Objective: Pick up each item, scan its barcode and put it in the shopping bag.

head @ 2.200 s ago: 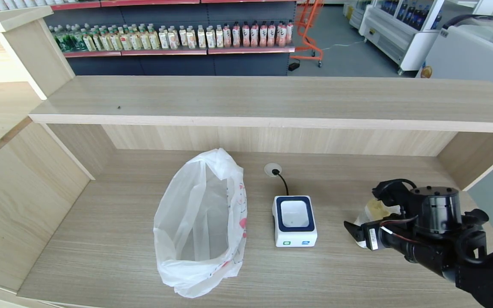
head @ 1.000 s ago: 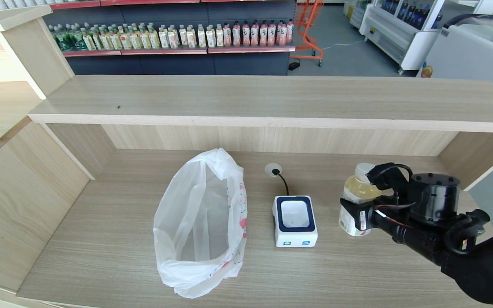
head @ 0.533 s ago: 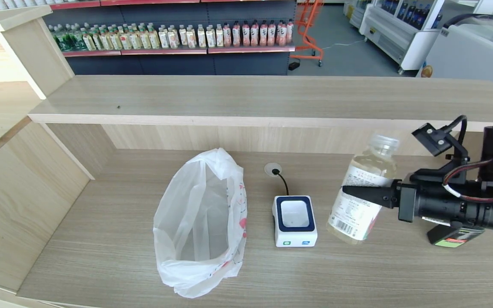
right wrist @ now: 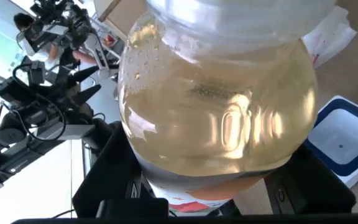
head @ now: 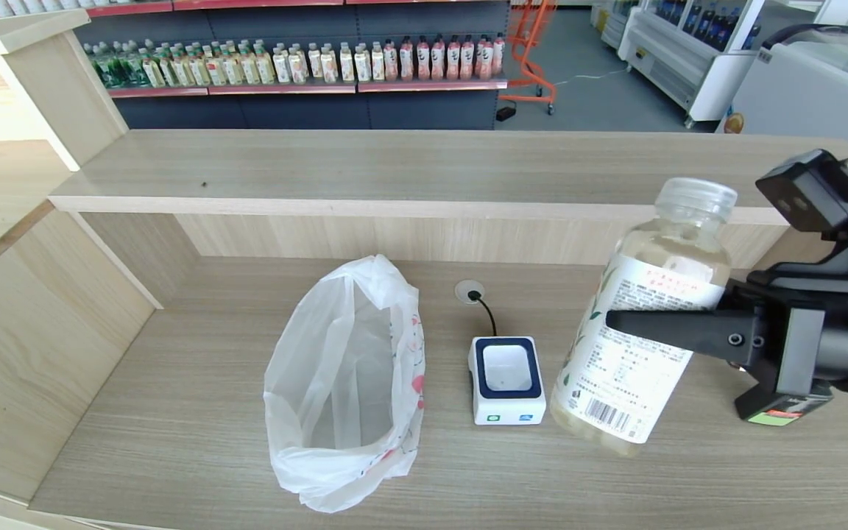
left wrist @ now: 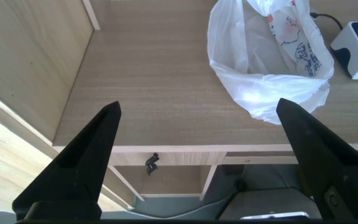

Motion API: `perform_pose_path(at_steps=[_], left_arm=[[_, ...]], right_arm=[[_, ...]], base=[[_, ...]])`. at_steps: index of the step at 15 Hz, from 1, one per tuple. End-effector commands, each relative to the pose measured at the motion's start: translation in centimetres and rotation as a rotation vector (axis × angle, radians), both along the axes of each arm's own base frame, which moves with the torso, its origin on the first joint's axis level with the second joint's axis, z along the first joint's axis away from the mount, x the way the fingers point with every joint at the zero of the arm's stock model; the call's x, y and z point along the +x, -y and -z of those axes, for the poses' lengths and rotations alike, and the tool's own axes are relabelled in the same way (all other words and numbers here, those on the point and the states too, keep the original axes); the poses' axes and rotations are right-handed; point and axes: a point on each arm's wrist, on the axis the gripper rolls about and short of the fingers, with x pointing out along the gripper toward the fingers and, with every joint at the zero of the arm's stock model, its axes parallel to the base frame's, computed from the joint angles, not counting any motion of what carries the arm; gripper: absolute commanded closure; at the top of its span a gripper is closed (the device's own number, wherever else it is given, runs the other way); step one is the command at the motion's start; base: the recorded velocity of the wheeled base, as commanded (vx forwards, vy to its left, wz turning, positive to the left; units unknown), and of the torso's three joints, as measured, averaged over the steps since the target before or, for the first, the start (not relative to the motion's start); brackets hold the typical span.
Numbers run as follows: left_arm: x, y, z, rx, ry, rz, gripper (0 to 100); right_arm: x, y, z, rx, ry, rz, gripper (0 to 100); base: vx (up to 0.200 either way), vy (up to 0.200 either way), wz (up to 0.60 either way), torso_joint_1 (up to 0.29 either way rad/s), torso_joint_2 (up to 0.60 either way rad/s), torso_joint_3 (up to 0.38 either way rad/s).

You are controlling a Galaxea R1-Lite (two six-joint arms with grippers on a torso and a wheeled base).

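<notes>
Beside the scanner point(head: 506, 379), 1 bottle point(head: 637, 353) aloft.
Our right gripper point(head: 670, 327) clamps it; left gripper point(left wrist: 197, 106) fingers apart; scanning and the shopping bag point(head: 343, 383) await, we judge.

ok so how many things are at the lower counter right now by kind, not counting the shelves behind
bottle: 1, held up off the counter beside the scanner
shopping bag: 1, lying open
scanner: 1
dark box: 1, behind the right gripper
total: 4
</notes>
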Motion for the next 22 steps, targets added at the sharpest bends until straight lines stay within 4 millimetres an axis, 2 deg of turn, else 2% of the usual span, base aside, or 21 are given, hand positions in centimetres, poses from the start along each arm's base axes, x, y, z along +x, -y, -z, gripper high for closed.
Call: perform_pose_path(at_steps=[1, 11, 16, 22], left_arm=[[0.0, 0.0, 0.0, 0.000, -0.002, 0.000, 0], [0.0, 0.0, 0.0, 0.000, -0.002, 0.000, 0], [0.0, 0.0, 0.0, 0.000, 0.000, 0.000, 0], [0.0, 0.0, 0.0, 0.000, 0.000, 0.000, 0]], right_arm=[[-0.7, -0.5, -0.3, 0.007, 0.013, -0.036, 100], [-0.7, -1.1, -1.6, 0.050, -0.020, -0.044, 100], [-1.4, -1.8, -0.4, 0.028, -0.051, -0.081, 100], [-1.7, -2.7, -0.1, 0.009, -0.029, -0.084, 100]], base=[[0.000, 0.000, 0.00, 0.000, 0.00, 0.000], [0.000, 0.000, 0.00, 0.000, 0.00, 0.000], [0.000, 0.000, 0.00, 0.000, 0.00, 0.000], [0.000, 0.000, 0.00, 0.000, 0.00, 0.000]])
